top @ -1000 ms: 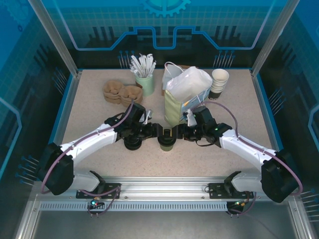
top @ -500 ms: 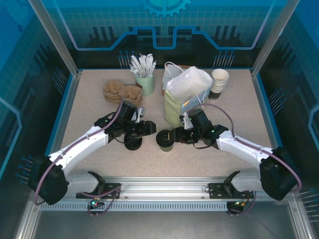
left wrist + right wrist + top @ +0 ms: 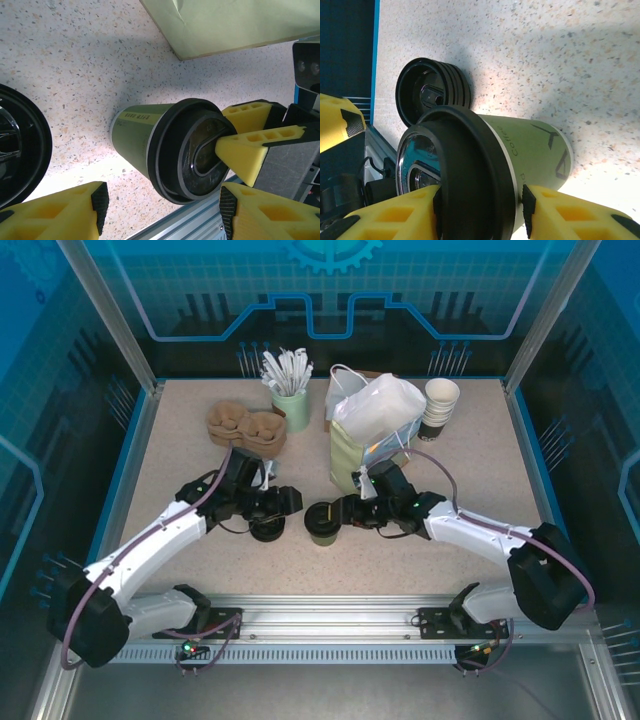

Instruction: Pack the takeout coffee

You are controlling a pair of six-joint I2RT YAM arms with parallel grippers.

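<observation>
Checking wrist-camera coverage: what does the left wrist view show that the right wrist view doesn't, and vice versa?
Left wrist: the paper bag corner behind the takeout coffee, and the right gripper side-on, shut on its lid. Right wrist: the big dark logo on the cup's side, and the pile of lids whole rather than cropped. Both: the cup, the lids, the speckled table, part of the left gripper.

Picture edges crop the takeout coffee (image 3: 487, 167), lid pile (image 3: 22, 145) and paper bag (image 3: 240, 22).
</observation>
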